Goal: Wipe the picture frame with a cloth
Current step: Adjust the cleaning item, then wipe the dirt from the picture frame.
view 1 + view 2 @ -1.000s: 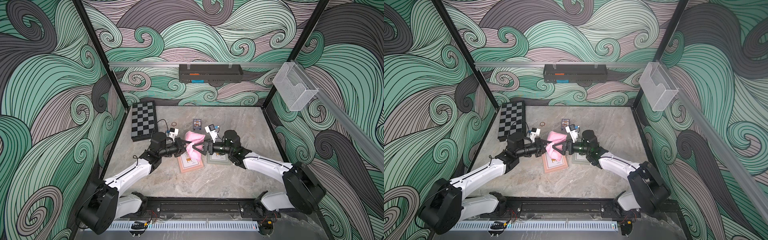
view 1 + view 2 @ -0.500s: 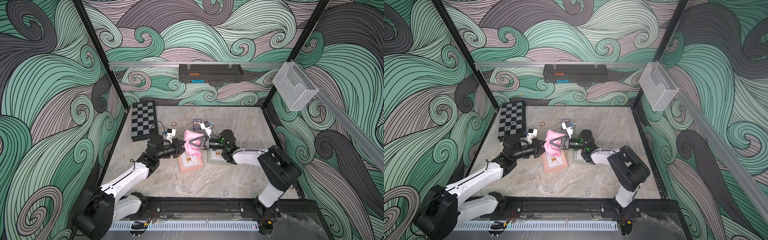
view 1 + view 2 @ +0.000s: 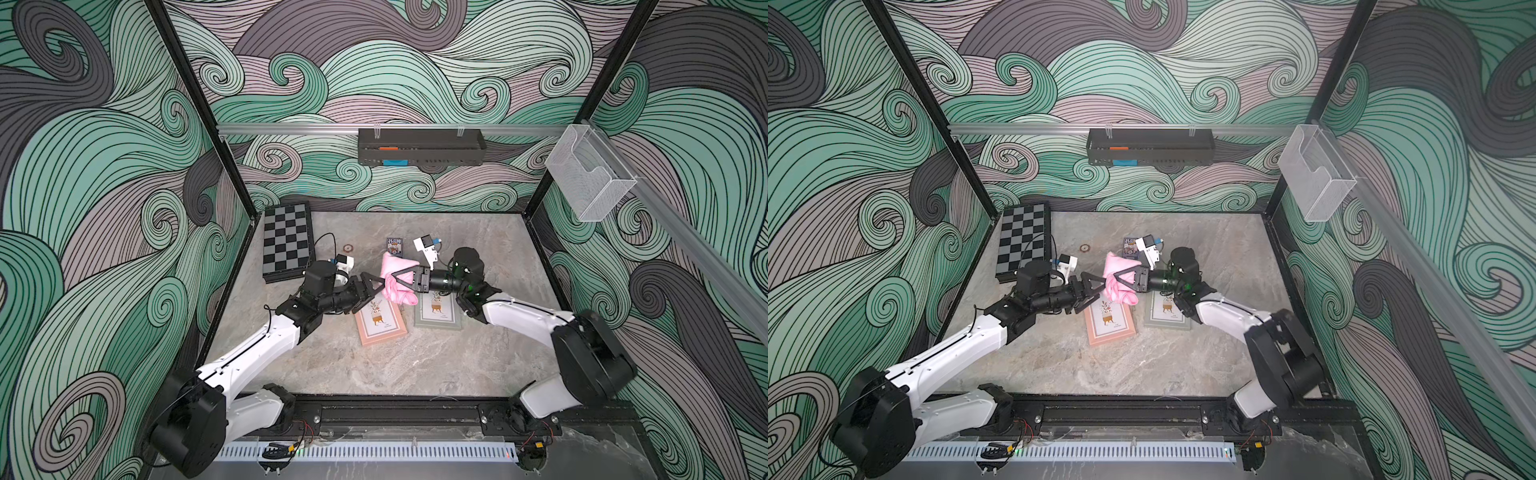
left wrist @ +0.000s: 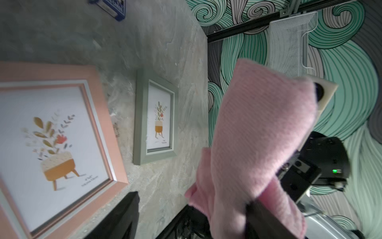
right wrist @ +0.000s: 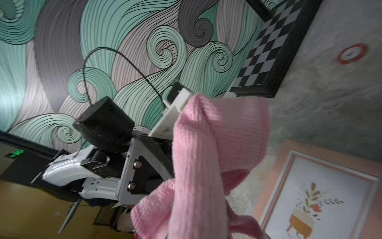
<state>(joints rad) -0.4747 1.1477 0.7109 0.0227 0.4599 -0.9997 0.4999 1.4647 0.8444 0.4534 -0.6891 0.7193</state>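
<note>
**Pink cloth (image 3: 395, 264), mid-handover**

Clamping shut right gripper (image 3: 392, 280) on the cloth, holding left gripper (image 3: 381, 289) open just beside it, over the far end of the pink picture frame (image 3: 382, 338). Seemingly handing over; next calling for lowering cloth flat onto that frame.

Pink cloth (image 3: 395, 282) (image 3: 1119, 282) is up off the table, soft ribbed fabric bunched into hanging folds (image 4: 258, 134) (image 5: 206, 155), pinched around its middle in the right gripper (image 3: 394, 281). In both top views its lower folds drape over the far end of the pink picture frame (image 3: 380, 322) (image 3: 1109, 322), which lies flat and slightly askew. Just beside it, apart, a grey-green picture frame (image 3: 438, 311) (image 4: 155, 122) lies flat. Both show a potted-plant print.
</note>
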